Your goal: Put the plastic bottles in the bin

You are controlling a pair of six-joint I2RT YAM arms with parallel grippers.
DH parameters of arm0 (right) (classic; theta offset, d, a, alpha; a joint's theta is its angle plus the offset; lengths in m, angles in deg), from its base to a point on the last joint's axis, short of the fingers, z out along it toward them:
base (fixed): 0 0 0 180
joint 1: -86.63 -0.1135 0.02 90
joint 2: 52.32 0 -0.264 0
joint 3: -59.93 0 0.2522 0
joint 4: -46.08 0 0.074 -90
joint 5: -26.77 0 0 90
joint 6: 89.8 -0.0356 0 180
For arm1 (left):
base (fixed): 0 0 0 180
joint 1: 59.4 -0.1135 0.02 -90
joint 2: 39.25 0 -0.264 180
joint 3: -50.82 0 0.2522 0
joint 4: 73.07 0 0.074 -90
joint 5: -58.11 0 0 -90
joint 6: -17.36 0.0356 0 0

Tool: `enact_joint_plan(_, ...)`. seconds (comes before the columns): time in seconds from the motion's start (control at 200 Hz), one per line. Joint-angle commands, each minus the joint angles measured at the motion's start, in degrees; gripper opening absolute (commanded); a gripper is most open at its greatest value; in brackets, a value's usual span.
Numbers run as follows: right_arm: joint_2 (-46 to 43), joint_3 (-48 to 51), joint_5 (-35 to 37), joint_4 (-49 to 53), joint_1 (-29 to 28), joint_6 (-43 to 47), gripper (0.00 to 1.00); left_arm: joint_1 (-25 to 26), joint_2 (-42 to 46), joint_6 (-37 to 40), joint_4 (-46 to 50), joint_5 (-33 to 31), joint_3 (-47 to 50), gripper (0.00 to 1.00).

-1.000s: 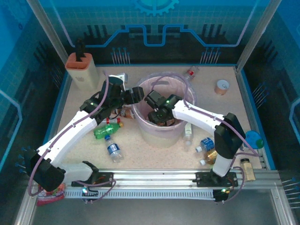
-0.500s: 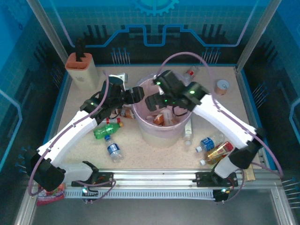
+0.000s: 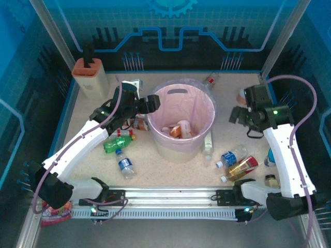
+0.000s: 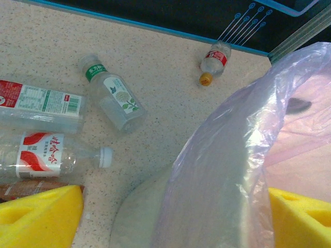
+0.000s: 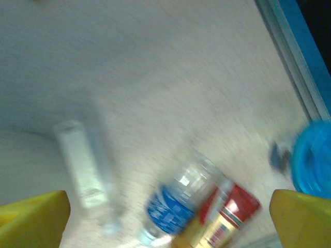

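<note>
Plastic bottles (image 3: 178,129) already lie in the bottom of the bin (image 3: 181,151), which stands mid-table with its pink bag (image 3: 199,103) folded over the rim. Others are on the table (image 3: 170,173) around it. A green bottle (image 3: 116,144) and a blue-labelled bottle (image 3: 124,165) lie to the bin's near left. A slim clear bottle (image 3: 208,142) is just beside its right wall, and a blue-wrapped bottle (image 3: 230,156) lies just beside an amber bottle (image 3: 244,165) further right. One red-labelled bottle (image 3: 211,80) lies by the far edge.

Your left arm reaches diagonally from its base to the bin's left rim, wrist bent toward the bin. The left gripper (image 3: 150,103) hangs right at that rim. From its wrist camera you see the yellow fingertips (image 4: 41,217) spread wide and holding nothing, with the bag and bin wall below them. A bottle with a green neck label lies on the table beyond.

Your right arm rises from its base along the right side of the table, wrist turned left toward the bin. The right gripper (image 3: 239,114) is over bare table, well to the right of the bin. Its wrist view is blurred, yet the fingertips (image 5: 31,217) are plainly wide apart and hold nothing. The slim clear bottle, the blue-wrapped one and the amber one lie beneath.
</note>
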Motion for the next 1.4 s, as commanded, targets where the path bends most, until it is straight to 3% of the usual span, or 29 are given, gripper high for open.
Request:
enact_joint_plan(0.0, -3.16, 7.89, -0.02, 1.80, 7.09, -3.14, 1.00, -0.12, -1.38, 2.85, 2.91, 1.43, -1.97, 0.87)
enact_joint_plan(0.105, -4.25, 15.98, -4.43, -2.57, 13.21, -3.53, 1.00, -0.51, -1.41, 3.50, 2.82, 2.06, -2.39, 0.87)
enact_joint_plan(0.225, -3.55, 22.74, -9.83, -5.78, 16.22, -6.13, 1.00, -1.51, -2.15, 3.88, 3.04, 4.27, -3.23, 0.88)
enact_joint_plan(0.695, 1.96, 39.04, -18.81, -19.49, 11.60, -18.05, 1.00, -3.90, -3.37, 4.96, 3.87, 6.41, -4.86, 0.88)
enact_joint_plan(0.966, 10.26, 38.62, -22.57, -30.92, 9.57, -22.02, 1.00, -4.42, -3.31, 4.87, 4.36, 5.86, -4.98, 0.87)
enact_joint_plan(1.396, 22.83, 23.12, -22.63, -37.53, 8.25, -21.32, 1.00, -4.63, -5.01, 4.53, 3.71, 5.57, -6.13, 0.87)
